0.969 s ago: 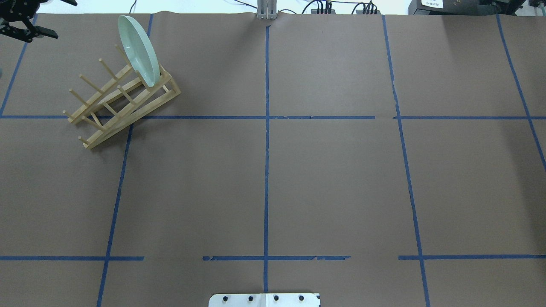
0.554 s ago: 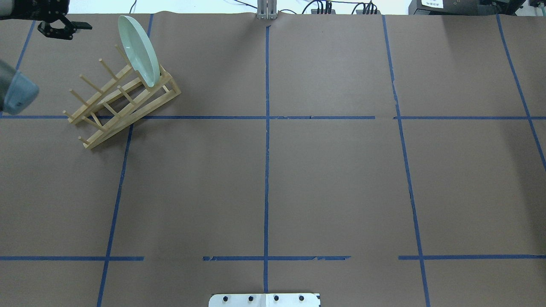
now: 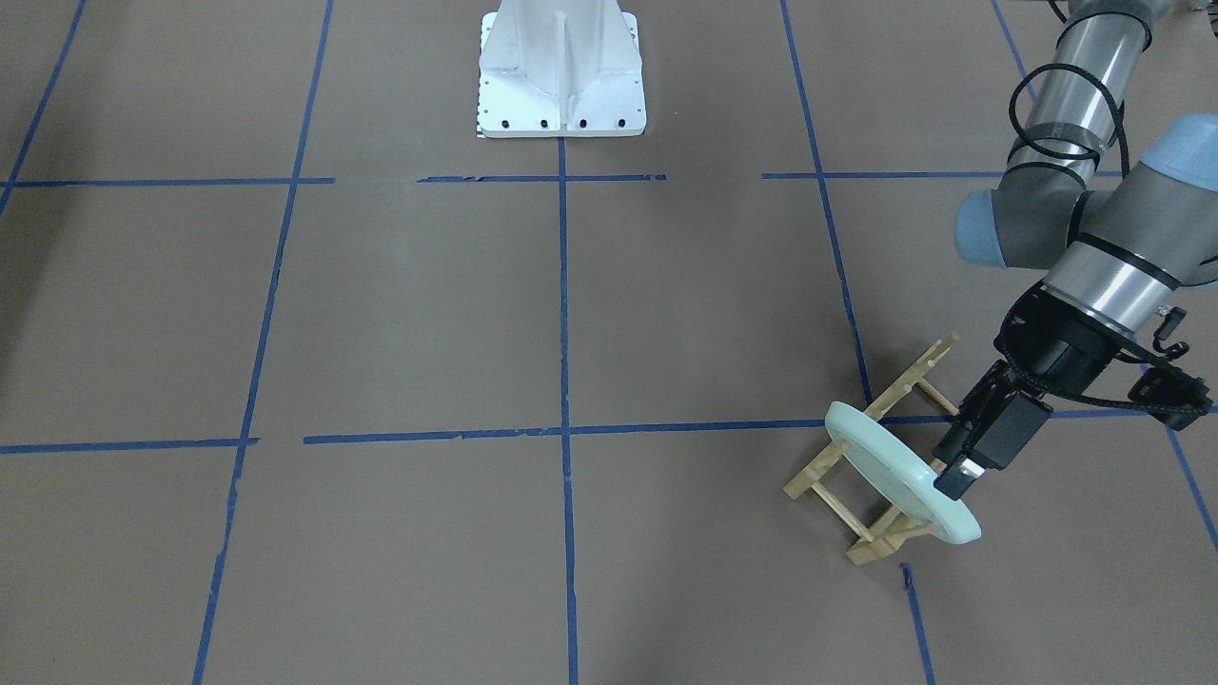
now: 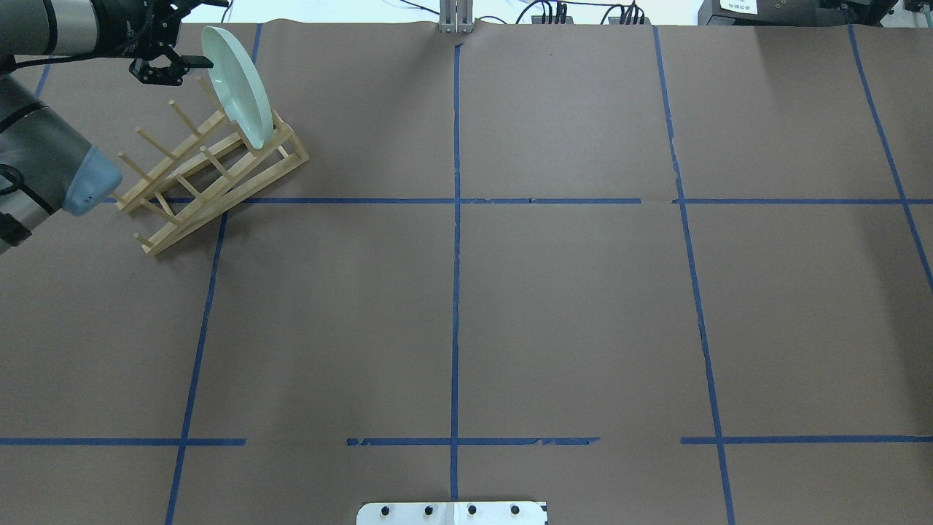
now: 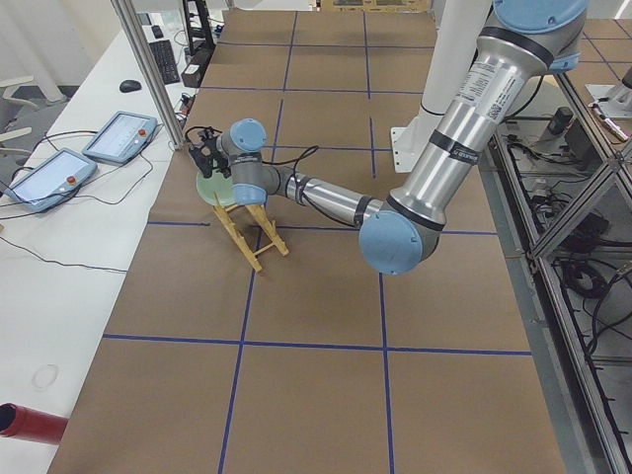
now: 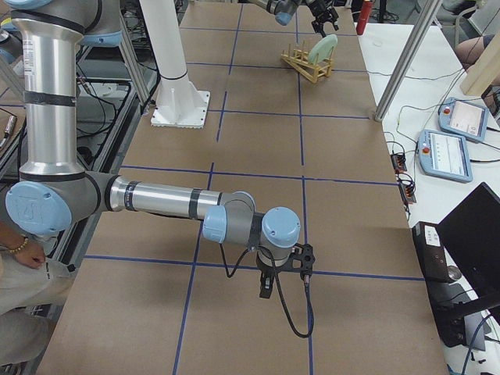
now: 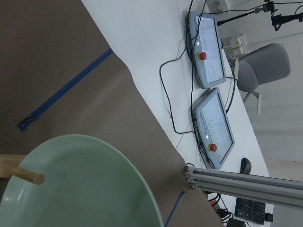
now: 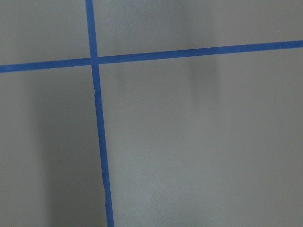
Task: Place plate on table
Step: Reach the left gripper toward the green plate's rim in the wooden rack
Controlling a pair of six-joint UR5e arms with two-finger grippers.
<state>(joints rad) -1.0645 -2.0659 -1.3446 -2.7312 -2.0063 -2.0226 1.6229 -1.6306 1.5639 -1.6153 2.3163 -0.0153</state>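
The pale mint-green plate (image 4: 240, 87) stands on edge in the far end slot of the wooden peg rack (image 4: 204, 182), at the far left of the brown table (image 4: 568, 306). My left gripper (image 4: 219, 34) is open at the plate's upper rim, one finger on each side of the rim's top in the overhead view. In the front-facing view it (image 3: 961, 471) sits against the plate (image 3: 894, 471) on the rack side. The left wrist view shows the plate's (image 7: 80, 189) hollow face and one peg. My right gripper (image 6: 266, 291) hangs low over bare table; I cannot tell its state.
The table's far edge and a metal post (image 4: 455, 18) lie just behind the rack. Two teach pendants (image 7: 210, 47) lie on the white bench beyond that edge. The white robot base (image 3: 559, 76) stands at the near middle. My left wrist joint hangs by the rack's left end.
My left gripper has moved right from the table's far-left corner to the plate's upper rim, and the left wrist joint has come into view. Plate and rack have not moved.
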